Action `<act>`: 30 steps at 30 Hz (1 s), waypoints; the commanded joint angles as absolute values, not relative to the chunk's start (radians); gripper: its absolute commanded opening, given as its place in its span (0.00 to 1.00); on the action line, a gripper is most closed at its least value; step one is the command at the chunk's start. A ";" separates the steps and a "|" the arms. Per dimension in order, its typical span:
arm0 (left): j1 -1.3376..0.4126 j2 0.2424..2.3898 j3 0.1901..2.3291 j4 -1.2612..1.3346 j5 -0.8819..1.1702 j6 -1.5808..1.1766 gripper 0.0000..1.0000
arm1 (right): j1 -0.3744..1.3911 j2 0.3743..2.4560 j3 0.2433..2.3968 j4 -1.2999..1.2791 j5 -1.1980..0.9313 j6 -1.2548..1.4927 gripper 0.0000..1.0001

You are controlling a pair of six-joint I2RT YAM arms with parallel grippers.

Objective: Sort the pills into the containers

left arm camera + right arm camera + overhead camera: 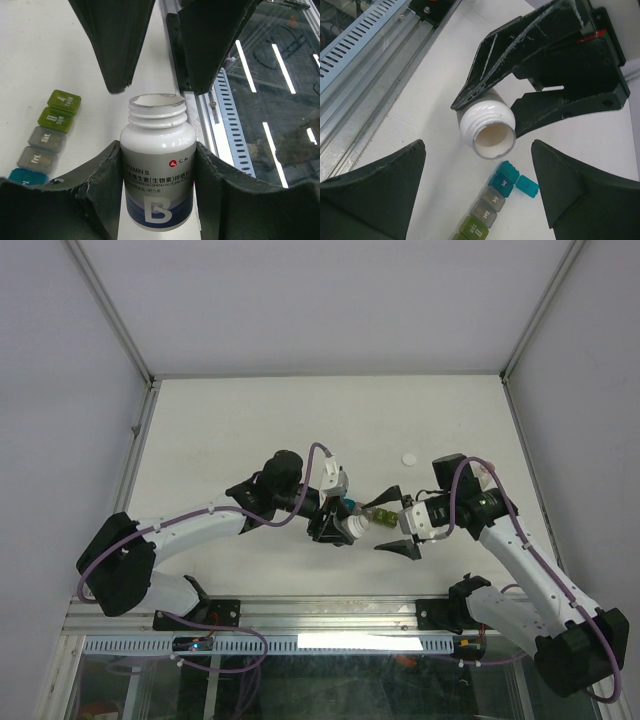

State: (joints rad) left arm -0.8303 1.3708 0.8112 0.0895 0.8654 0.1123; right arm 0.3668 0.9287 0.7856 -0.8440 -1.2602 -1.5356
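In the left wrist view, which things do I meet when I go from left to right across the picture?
pill containers → open Vitamin B bottle → slotted rail at the table edge

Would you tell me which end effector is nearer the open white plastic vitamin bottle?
Left. The left end effector grips the white bottle; the right end effector, open, faces its mouth without touching.

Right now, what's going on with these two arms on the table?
The left gripper grips an uncapped white plastic vitamin B bottle by its body. The bottle's mouth points toward the green end of the strip of small translucent pill compartments. One teal lid looks flipped open. The right gripper hovers open beside the bottle's mouth, holding nothing.
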 commanded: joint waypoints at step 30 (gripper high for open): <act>-0.870 1.441 0.860 0.117 0.891 0.028 0.66 | 0.569 0.904 0.751 -0.522 -1.040 -1.279 0.18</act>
State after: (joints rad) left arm -0.8520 1.4578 0.8616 0.0731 0.9123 0.0414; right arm 0.5735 0.9222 0.7120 -0.5667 -1.0092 -1.3243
